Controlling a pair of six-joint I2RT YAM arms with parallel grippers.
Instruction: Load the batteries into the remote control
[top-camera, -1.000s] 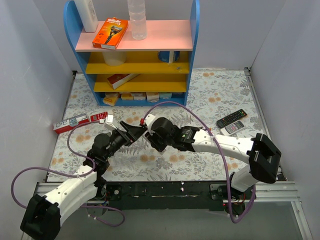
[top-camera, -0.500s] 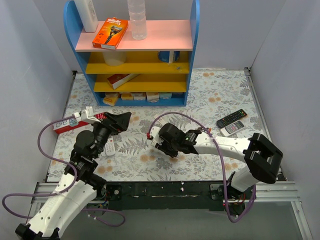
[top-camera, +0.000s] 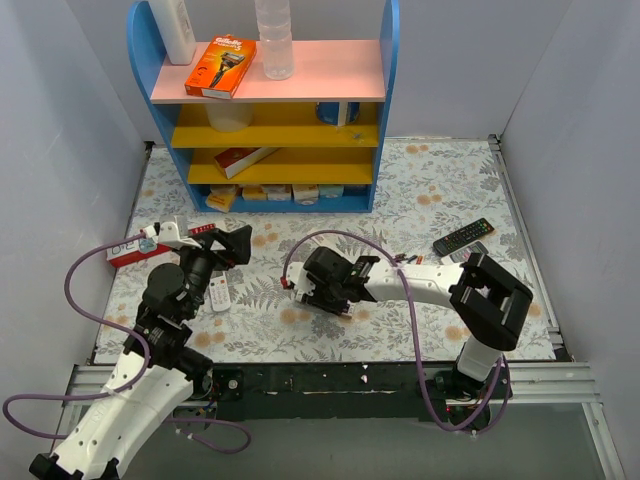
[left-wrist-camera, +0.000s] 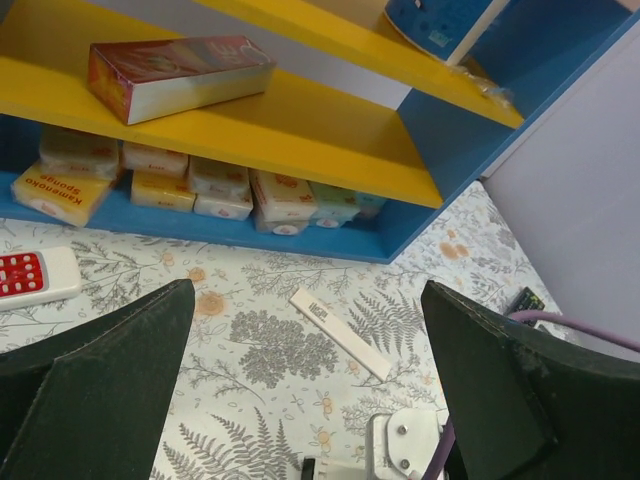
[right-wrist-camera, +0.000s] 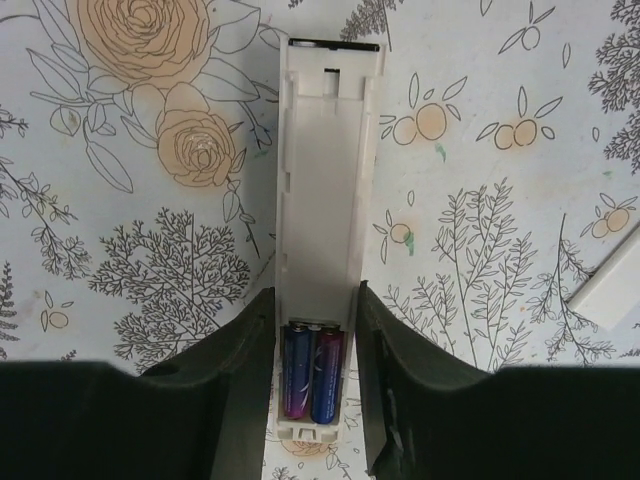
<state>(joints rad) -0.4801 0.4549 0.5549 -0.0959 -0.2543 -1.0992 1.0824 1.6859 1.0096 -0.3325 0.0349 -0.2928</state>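
Near the bench's middle, the right jaws clamp the remote (right-wrist-camera: 325, 170) by its sides, two batteries (right-wrist-camera: 313, 385) seated at the gripped end (back uncovered). The left jaws gape wide, empty, over the left side. If the remote tips, the uncovered cells could spill out.

Matt white plastic remote control (right-wrist-camera: 322, 200)

White remote control (right-wrist-camera: 325, 200), back cover off, flat on cloth (right-wrist-camera: 150, 200), pinched in my right gripper (right-wrist-camera: 315, 305); two purple-blue batteries (right-wrist-camera: 312, 385) seated side by side.
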